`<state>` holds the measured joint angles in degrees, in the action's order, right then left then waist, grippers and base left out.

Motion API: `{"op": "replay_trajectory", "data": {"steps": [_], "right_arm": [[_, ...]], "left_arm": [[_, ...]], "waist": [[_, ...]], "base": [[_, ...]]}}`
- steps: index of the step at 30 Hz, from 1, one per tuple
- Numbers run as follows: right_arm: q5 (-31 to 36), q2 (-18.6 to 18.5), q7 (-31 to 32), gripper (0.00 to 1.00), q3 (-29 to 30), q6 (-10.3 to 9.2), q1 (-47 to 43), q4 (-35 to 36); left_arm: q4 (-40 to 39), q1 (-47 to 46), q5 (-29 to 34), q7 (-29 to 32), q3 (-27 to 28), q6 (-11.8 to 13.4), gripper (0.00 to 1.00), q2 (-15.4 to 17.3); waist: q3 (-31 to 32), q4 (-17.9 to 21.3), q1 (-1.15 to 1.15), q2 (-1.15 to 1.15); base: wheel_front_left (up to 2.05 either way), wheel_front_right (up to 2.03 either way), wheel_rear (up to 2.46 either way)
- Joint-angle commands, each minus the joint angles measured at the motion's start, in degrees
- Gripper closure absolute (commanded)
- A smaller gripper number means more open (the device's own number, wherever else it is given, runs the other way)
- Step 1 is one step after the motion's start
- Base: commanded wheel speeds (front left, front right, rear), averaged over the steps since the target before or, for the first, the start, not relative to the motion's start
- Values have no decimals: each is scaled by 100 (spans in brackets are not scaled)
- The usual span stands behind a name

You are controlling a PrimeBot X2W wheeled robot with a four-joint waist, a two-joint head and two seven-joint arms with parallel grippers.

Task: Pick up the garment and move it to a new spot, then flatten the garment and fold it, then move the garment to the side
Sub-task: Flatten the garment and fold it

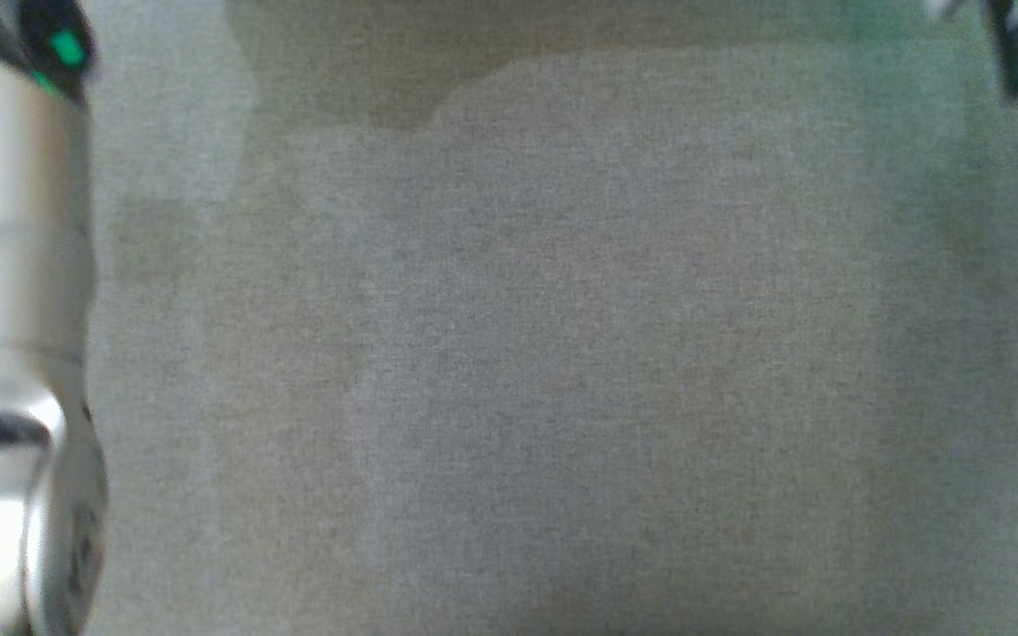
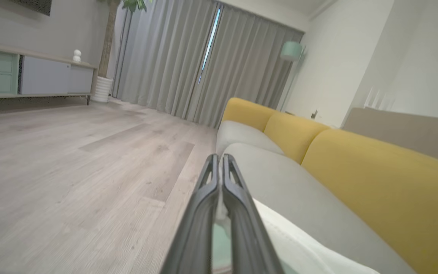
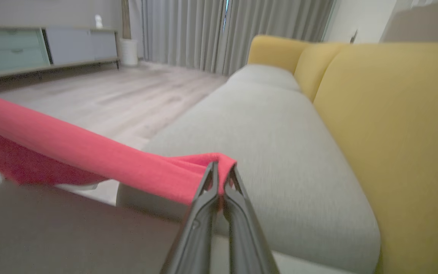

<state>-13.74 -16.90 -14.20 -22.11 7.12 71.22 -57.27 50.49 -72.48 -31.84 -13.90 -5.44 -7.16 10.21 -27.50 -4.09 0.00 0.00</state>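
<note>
Where the garment (image 3: 89, 152) hangs (wood floor (image 3: 127, 95) beyond), grey sofa cushions (image 3: 272, 125) stretch.

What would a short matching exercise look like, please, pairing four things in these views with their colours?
Things:
1. garment
2. sofa backrest
3. sofa seat
4. floor

Colours:
A. pale wood grain
B. light grey
C. pink-red
D. mustard yellow

Pairs: 1-C, 2-D, 3-B, 4-A
</note>
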Motion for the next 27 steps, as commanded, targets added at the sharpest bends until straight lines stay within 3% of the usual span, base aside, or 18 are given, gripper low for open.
{"op": "replay_trajectory", "data": {"steps": [1, 7, 14, 21, 27], "right_arm": [[-81, -15, -34, 100, -171, 36, -96, 59], [-607, -185, 162, 100, -1076, 36, -939, -144], [-1557, -600, 469, 100, -1976, 36, -1863, 340], [-2372, -931, 495, 100, -2229, 36, -2712, 877], [-2547, -1071, 442, 100, -2218, 36, -3417, 1227]], "left_arm": [[-199, 88, 9, -73, 2, -27, 100, 306], [-672, 1506, -116, -106, -393, -31, 100, 358], [-1385, 3110, -476, -107, -967, -32, 100, 546], [-2024, 4301, -571, -32, -1258, -27, 100, 800], [-2705, 5141, -556, 103, -1394, 126, 100, 906]], "waist": [[117, -18, 0, 0], [676, -20, 0, 0], [1421, -31, 0, 0], [2005, 6, 0, 0], [2428, 70, 0, 0]], "base": [[0, 0, 0], [0, 0, 0], [0, 0, 0], [0, 0, 0], [0, 0, 0]]}}
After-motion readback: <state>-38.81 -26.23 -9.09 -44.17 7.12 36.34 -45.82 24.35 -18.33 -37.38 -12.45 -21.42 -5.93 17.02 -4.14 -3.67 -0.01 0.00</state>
